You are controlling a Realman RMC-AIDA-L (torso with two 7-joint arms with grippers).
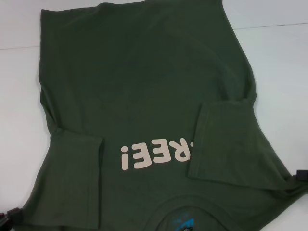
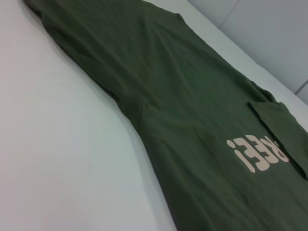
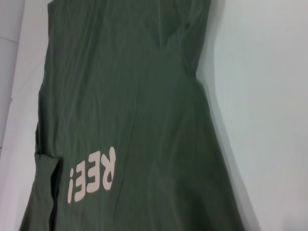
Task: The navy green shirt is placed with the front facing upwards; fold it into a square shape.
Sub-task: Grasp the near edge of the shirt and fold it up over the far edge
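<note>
White table (image 1: 288, 57) carries the navy green shirt (image 1: 144, 86), front up, both sleeves folded inward — left pincer (image 1: 7, 217) and right pincer (image 1: 301, 175) at its collar-end corners, grip state impossible to tell.

Lettering (image 1: 156, 153) partly under folded right sleeve (image 1: 211, 139); shirt hem past head view's top edge.

"REE!" on navy green shirt (image 1: 144, 86)

Navy green shirt (image 1: 144, 96) spread flat on the worktop (image 1: 284, 72), collar nearest the robot, both sleeves folded inward over the chest
</note>
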